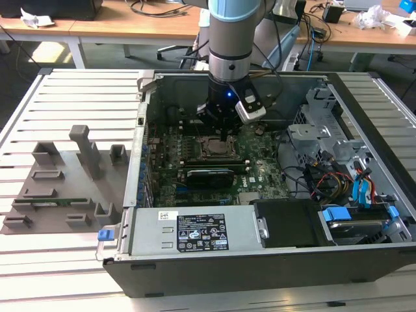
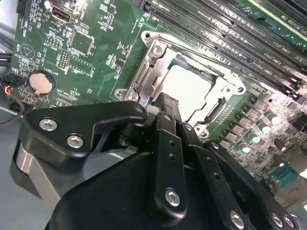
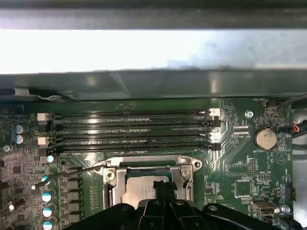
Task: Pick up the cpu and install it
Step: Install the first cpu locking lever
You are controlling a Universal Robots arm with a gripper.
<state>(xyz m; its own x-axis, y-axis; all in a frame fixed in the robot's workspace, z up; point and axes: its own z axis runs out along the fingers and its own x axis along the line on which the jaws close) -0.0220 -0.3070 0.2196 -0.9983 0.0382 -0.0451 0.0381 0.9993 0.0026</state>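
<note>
Slatted work table (image 1: 39,104), exterior view: near its left edge stands a grey fixture block (image 1: 62,185) with upright posts and shallow slots, a long thin green memory stick (image 1: 55,201) lying in one slot. To the exterior view's right of the block sits the open computer case (image 1: 364,260), its power supply (image 1: 195,231) along the near wall and drive bays with blue tabs toward the right corner. The arm (image 1: 234,32) comes down into the case over the green motherboard (image 1: 257,162), and the gripper (image 1: 225,133) hangs just above the metal-framed socket (image 1: 214,148) — close, contact not readable. In both wrist views the cpu (image 2: 189,88) lies flat inside the socket frame (image 2: 153,55), silvery top plate up, framed on all sides, not held. The black fingers (image 2: 168,112) appear drawn together, tips over the near edge of the cpu, nothing between them. Second wrist view: coin battery (image 2: 40,82) on the board well apart from the socket. First wrist view: four long memory slots (image 3: 129,129) run beside the socket — all bare.
</note>
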